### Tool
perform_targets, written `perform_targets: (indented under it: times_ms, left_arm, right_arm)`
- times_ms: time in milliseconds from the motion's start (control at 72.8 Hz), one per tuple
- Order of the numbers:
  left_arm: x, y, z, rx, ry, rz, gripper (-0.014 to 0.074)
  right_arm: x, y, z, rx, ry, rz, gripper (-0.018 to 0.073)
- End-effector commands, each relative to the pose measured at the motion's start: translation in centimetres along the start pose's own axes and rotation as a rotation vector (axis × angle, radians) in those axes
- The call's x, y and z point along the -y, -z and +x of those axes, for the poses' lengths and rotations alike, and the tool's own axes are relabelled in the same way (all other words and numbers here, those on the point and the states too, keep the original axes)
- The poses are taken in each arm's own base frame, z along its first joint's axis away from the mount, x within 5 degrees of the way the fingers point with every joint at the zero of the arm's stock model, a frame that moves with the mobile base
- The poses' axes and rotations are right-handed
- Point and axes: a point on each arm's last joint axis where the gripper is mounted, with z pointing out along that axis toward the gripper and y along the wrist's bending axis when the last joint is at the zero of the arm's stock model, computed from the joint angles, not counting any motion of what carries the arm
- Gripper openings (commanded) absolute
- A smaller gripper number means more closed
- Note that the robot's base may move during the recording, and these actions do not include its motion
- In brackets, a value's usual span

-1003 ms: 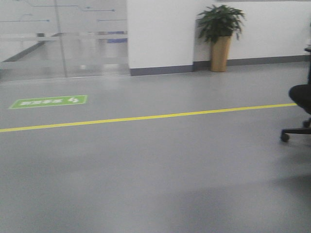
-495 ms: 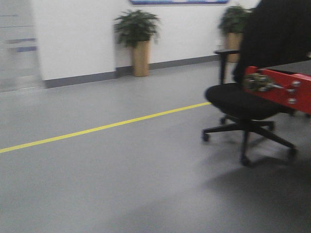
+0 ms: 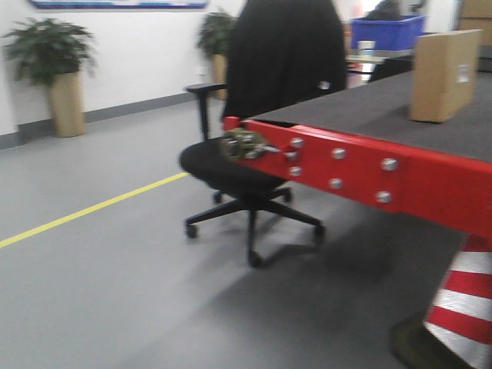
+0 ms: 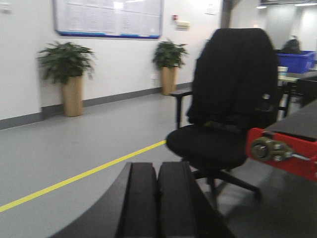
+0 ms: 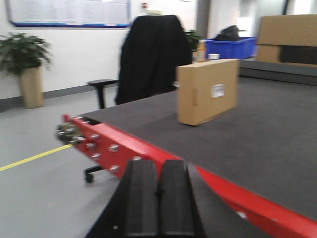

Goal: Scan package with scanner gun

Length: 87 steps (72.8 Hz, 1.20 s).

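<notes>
The package, a plain tan box with a small white label, stands upright on the dark belt of a red-framed conveyor; the front view shows the package at the far right. The scanner gun is out of view. My left gripper is shut with nothing in it, over the grey floor short of the conveyor end. My right gripper is also shut and empty, at the conveyor's red edge, well short of the package.
A black office chair draped with a dark coat stands by the conveyor end. A red-and-white striped post sits under the frame. Beyond the belt are a blue bin and a larger tan carton. Potted plants line the wall.
The front view has swung right: the bare floor and glass wall gave way to the chair, then to the red conveyor with the package on it.
</notes>
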Motion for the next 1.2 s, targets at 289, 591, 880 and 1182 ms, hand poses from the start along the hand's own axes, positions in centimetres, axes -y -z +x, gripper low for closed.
perform_targets:
  times_ms: [289,591,880,1182]
  left_arm:
    - [0.00,0.04,-0.30,0.027,0.002,0.000,-0.0111]
    - [0.00,0.04,-0.30,0.027,0.002,0.000,-0.0111]
    - [0.00,0.04,-0.30,0.027,0.002,0.000,-0.0111]
    - [0.00,0.04,-0.30,0.027,0.002,0.000,-0.0111]
  right_arm:
    - [0.00,0.02,-0.17,0.018,0.006,0.001,-0.0169]
    - [0.00,0.02,-0.17,0.018,0.006,0.001,-0.0169]
    - [0.00,0.02,-0.17,0.018,0.006,0.001,-0.0169]
    - [0.00,0.02,-0.17,0.018,0.006,0.001,-0.0169]
